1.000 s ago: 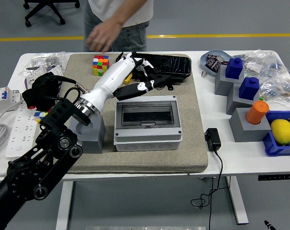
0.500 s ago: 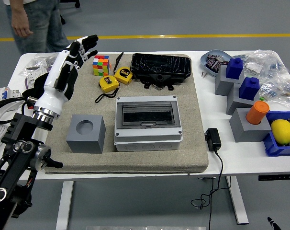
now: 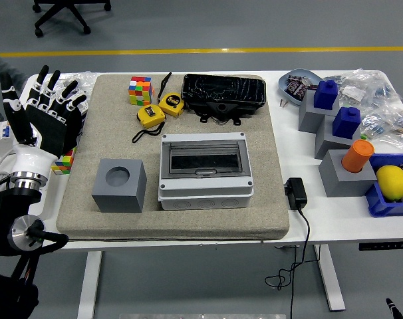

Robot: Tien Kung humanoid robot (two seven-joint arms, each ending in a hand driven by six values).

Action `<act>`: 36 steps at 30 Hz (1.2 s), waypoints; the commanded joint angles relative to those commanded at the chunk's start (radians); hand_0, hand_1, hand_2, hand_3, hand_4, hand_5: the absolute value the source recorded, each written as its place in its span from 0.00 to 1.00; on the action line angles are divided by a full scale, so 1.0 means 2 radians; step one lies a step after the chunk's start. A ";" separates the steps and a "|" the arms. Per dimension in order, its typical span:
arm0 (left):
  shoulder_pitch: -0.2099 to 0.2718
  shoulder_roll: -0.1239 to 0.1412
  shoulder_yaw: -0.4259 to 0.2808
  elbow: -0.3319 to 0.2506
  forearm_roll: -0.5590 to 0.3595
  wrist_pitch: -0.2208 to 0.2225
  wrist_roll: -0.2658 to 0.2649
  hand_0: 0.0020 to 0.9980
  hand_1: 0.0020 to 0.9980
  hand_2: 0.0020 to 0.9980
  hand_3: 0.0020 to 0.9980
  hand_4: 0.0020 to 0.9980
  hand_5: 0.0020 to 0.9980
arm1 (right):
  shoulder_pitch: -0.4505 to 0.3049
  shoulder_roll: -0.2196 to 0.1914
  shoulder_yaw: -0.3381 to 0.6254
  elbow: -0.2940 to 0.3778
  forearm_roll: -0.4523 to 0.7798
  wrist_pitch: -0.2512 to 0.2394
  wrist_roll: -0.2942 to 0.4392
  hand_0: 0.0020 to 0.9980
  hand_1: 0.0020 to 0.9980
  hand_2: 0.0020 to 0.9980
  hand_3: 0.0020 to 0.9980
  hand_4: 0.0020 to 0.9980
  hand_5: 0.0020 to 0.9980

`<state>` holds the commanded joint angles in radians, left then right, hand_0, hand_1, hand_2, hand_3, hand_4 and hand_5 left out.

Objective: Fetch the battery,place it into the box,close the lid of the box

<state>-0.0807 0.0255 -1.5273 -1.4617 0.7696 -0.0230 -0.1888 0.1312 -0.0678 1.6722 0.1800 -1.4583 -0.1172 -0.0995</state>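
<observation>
Swinging back from over the mat, the left hand [image 3: 42, 113] now stands raised at the table's left edge, palm facing the camera, all 5 fingers [image 3: 53, 81] spread and holding nothing; the person who stood at the far side is almost gone from view at the left. Right of the hand, across the grey mat [image 3: 268, 199], sits the box [image 3: 203, 169]: light grey, with a dark see-through lid lying flat in a shut position. I cannot pick out a battery anywhere with certainty. Between hand and box stands a grey cube [image 3: 119, 185] with a round hole in its top, just beside the box's left wall but not touching it. Toward the mat's far edge lie 2 yellow tape measures [image 3: 151, 115], a colour cube [image 3: 139, 90] and a black case [image 3: 223, 93]. Bare mat runs in front of the box and cube, up to the mat's near edge. Just behind the palm, a second colour cube [image 3: 65, 161] peeks out. Far to the right stand grey blocks [image 3: 339, 174] topped with blue and orange pieces, and a lemon [image 3: 392, 182] in a blue bin.
</observation>
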 joint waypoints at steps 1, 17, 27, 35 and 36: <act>0.001 0.000 0.001 0.000 0.004 -0.001 -0.002 0.35 0.37 0.56 0.69 1.00 1.00 | -0.001 0.000 -0.001 0.000 0.001 0.000 0.002 0.84 0.82 0.80 0.83 1.00 1.00; 0.008 -0.001 0.005 0.005 0.012 -0.034 0.003 1.00 1.00 1.00 0.74 1.00 1.00 | -0.002 0.001 0.002 0.000 -0.012 0.011 0.002 0.83 0.81 0.79 0.81 1.00 1.00; 0.008 -0.001 0.010 0.003 -0.014 -0.019 0.001 0.77 0.53 0.61 1.00 1.00 1.00 | -0.005 0.004 0.003 0.000 -0.016 0.011 0.000 0.83 0.81 0.79 0.81 1.00 1.00; 0.008 -0.002 0.012 0.003 -0.001 -0.054 0.019 0.84 0.40 0.24 0.64 1.00 1.00 | -0.005 0.004 0.001 0.000 -0.013 0.012 -0.001 0.83 0.81 0.78 0.81 1.00 1.00; 0.008 -0.002 0.012 0.003 0.003 -0.056 0.020 0.84 0.40 0.24 0.64 1.00 1.00 | -0.005 0.004 0.000 0.000 -0.012 0.012 -0.001 0.83 0.81 0.78 0.81 1.00 1.00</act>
<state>-0.0650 0.0221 -1.5038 -1.4565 0.7749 -0.1359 -0.1488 0.1214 -0.0600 1.6732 0.1800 -1.4823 -0.0923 -0.1010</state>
